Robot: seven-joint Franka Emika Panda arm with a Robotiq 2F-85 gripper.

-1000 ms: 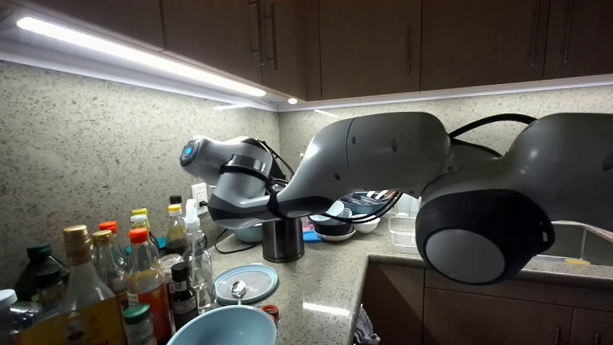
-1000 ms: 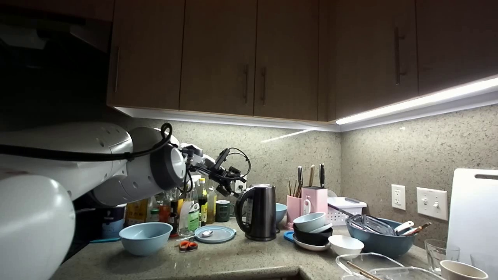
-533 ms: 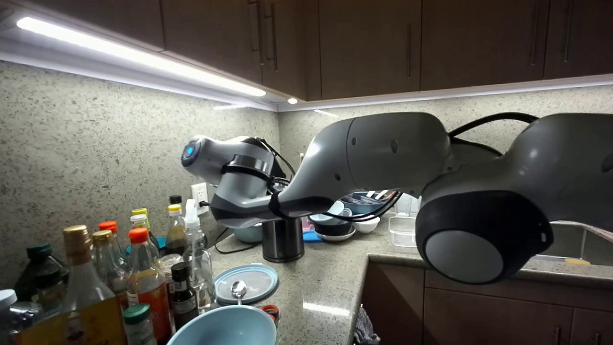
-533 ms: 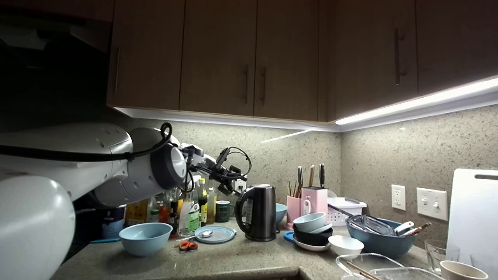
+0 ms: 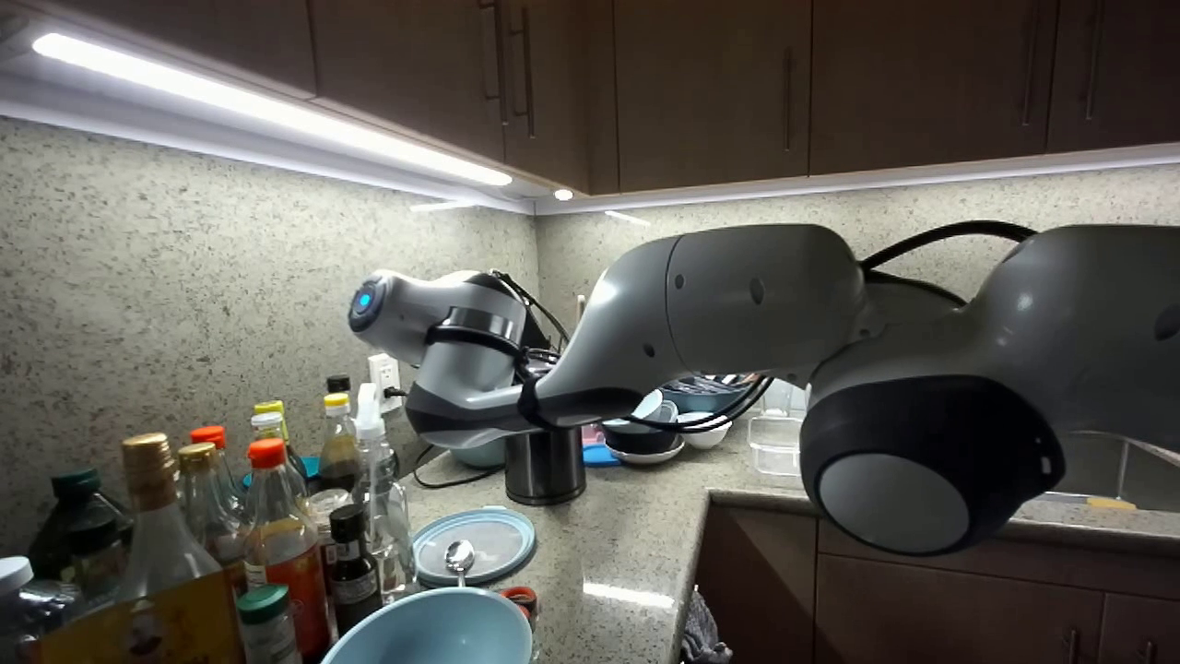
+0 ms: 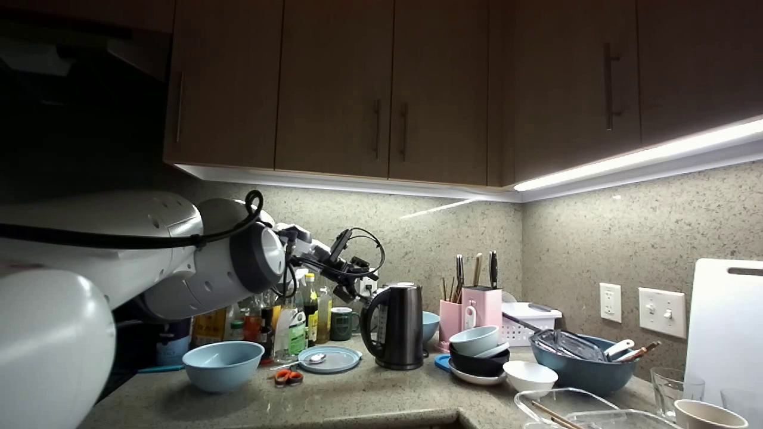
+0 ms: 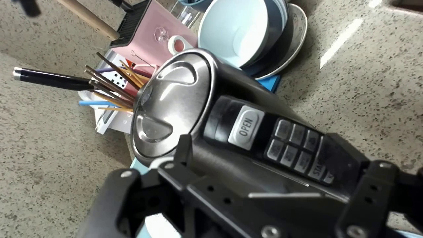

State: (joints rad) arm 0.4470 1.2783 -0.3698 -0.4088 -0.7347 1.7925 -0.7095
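Observation:
A dark metal kettle [image 6: 405,328] stands upright on the counter, its black handle facing my gripper. In the wrist view my gripper [image 7: 264,148] is open, its black fingers [image 7: 184,148] spread wide. The kettle's handle top, with its OPEN button [image 7: 246,128] and a keypad [image 7: 292,145], appears between the fingers. The round lid [image 7: 175,102] lies past the left finger. Whether either finger touches the kettle I cannot tell. In an exterior view, only the kettle's lower body [image 5: 546,466] shows below the arm, which hides the gripper there.
Behind the kettle are a pink knife block [image 6: 481,313] and stacked bowls [image 6: 475,339]. A blue bowl [image 6: 223,364], orange-handled scissors [image 6: 288,376] and a blue lid [image 6: 334,360] with a spoon [image 6: 316,358] lie on the counter. Several bottles [image 5: 277,535] line the wall. Cabinets [image 6: 334,89] hang above.
The arm has sunk slightly over the last half second, with the gripper a touch lower beside the kettle handle. The kettle and the other objects have not moved.

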